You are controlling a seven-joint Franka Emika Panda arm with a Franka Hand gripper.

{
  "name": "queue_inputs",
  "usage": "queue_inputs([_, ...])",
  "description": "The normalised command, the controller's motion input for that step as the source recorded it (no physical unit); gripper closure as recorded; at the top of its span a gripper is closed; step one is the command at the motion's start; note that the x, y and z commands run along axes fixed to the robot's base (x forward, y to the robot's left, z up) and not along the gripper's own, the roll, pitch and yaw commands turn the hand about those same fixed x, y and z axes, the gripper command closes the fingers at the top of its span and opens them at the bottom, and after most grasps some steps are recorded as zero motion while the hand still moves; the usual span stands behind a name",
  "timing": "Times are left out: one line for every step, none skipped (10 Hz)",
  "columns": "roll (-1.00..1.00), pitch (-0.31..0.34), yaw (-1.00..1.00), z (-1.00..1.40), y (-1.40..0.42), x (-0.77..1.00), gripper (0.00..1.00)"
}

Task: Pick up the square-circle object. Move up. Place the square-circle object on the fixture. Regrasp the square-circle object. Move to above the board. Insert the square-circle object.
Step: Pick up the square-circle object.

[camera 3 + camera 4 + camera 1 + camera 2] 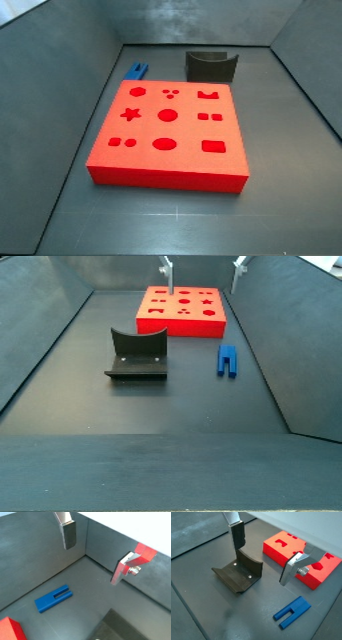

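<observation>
At the top edge of a side view, high above the far end of the enclosure, the hand hangs with its two silver, dark-padded fingers spread wide and nothing between them. The small blue plastic two-pronged square-circle object lies flat on the dark floor at right of centre, just beside the large flat bright red board with shaped holes and well apart from the nearly black notched fixture at left of centre. The step in hand is judged to be the pick: centre over the blocky body, turn the fingers across its narrow width, then descend straight before closing.
</observation>
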Motion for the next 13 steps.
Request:
queue_inputs([-0.05, 0.0, -0.56, -1.0, -0.39, -0.25, 0.0])
queue_inputs([-0.04, 0.0, -0.32, -1.0, -0.52, -0.48, 0.0])
queue_inputs([-0.08, 0.0, -0.15, -1.0, -0.19, -0.89, 0.0])
queue_inputs([-0.08, -0.033, 0.0, -0.96, 0.2, -1.0, 0.0])
queue_inputs([-0.05, -0.039, 0.01, -1.0, 0.3, -1.0, 0.0])
queue_inputs([-0.08, -0.077, 0.0, -0.98, 0.29, -1.0, 0.0])
queue_inputs([-0.16, -0.096, 0.0, -0.83, 0.14, -0.63, 0.0])
queue_inputs([-0.14, -0.066, 0.0, -0.86, -0.07, -0.1, 0.0])
queue_inputs([-0.07, -0.067, -0.05, -0.95, -0.34, 0.06, 0.0])
queue_inputs([0.0, -0.074, -0.25, -0.91, -0.48, 0.4, 0.0])
queue_inputs([-0.01, -0.033, -0.32, -0.85, -0.35, 0.47, 0.0])
queue_inputs([-0.13, 0.016, -0.42, -0.77, 0.0, 0.61, 0.0])
queue_inputs([-0.23, 0.003, -0.27, -0.64, 0.21, 0.29, 0.0])
